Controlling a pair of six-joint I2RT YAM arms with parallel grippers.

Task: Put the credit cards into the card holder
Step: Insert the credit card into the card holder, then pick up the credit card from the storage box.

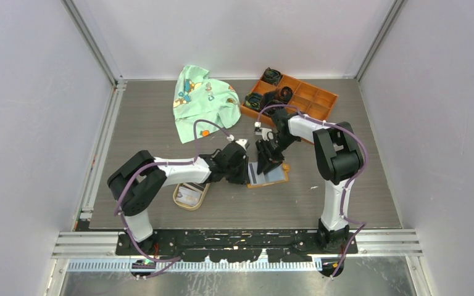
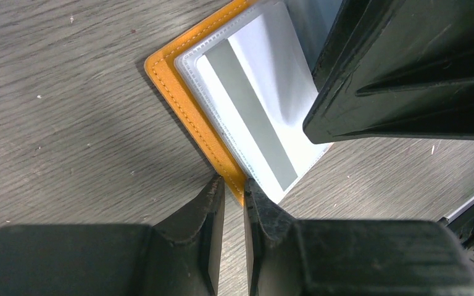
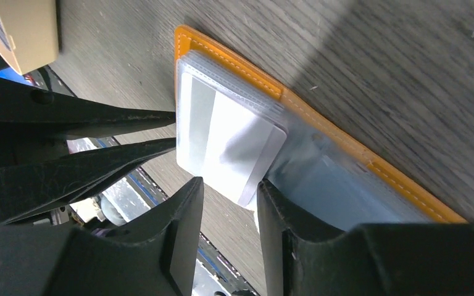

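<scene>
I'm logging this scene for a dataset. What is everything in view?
orange folding card holder: one, orange with clear sleeves, open flat mid-table
white plastic card with grey stripe: one, partly in a holder sleeve
tan oval dish: one, by the left arm
dark and light cards: count unclear, in the dish
orange compartmented tray: one, far right, dark items inside
green patterned cloth: one, far centre-left
grey wood-grain table: one
left gripper: black, pinching the holder's edge
right gripper: black, open at the card's edge
</scene>
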